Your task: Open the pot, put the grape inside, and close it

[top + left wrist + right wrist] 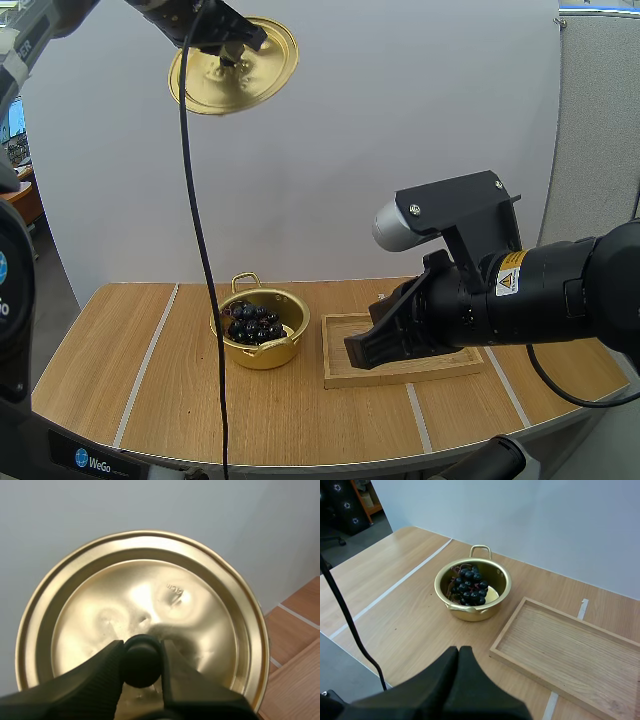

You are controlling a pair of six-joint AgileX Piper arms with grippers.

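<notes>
Up front, by the wooden tray [338, 379], right gripper [362, 352] clenched on nothing. Just beyond, on the table [120, 350], open pot [262, 352] with grapes [254, 323] already inside. Farthest and high above, left gripper [235, 58] clamped on the knob [142, 661] of the lid [140, 600], pot almost straight below.

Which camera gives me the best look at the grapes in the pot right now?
The right wrist view: it looks down into the open pot, with the grapes piled inside, unobstructed. The high view has them smaller and farther off. The left wrist view faces the lid pinched by the left gripper.
</notes>
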